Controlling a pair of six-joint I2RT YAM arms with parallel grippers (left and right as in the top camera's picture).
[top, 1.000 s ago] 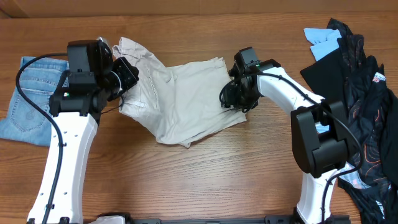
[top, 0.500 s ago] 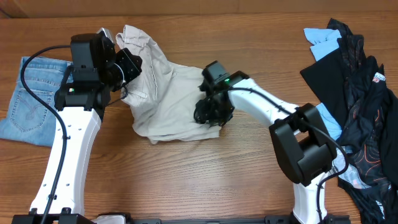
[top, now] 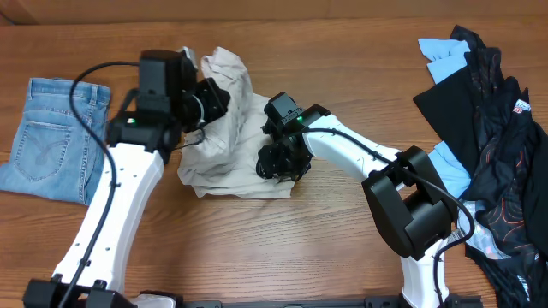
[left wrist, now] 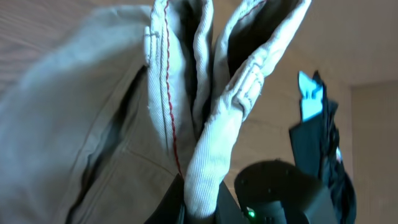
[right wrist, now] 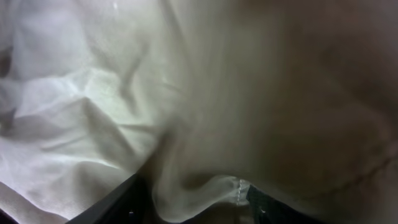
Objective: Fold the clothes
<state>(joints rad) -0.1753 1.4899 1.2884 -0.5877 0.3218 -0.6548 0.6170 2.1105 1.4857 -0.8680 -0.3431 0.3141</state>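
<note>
The beige khaki shorts [top: 229, 145] lie bunched in a heap at the table's middle. My left gripper [top: 212, 98] is shut on a fold of their waistband and lifts it; in the left wrist view the seamed band [left wrist: 205, 124] rises from between my fingers [left wrist: 202, 202]. My right gripper [top: 278, 158] is pressed into the shorts' right edge and is partly open. The right wrist view is filled with beige cloth [right wrist: 249, 93].
Light-blue denim shorts [top: 51, 137] lie flat at the far left. A heap of black and sky-blue garments [top: 484, 128] covers the right side. Bare wooden table [top: 282, 248] lies in front.
Both grippers moved toward each other with the shorts. The right one dragged its edge left and the left one carried the waistband right, so the spread shorts are now a compact heap.
</note>
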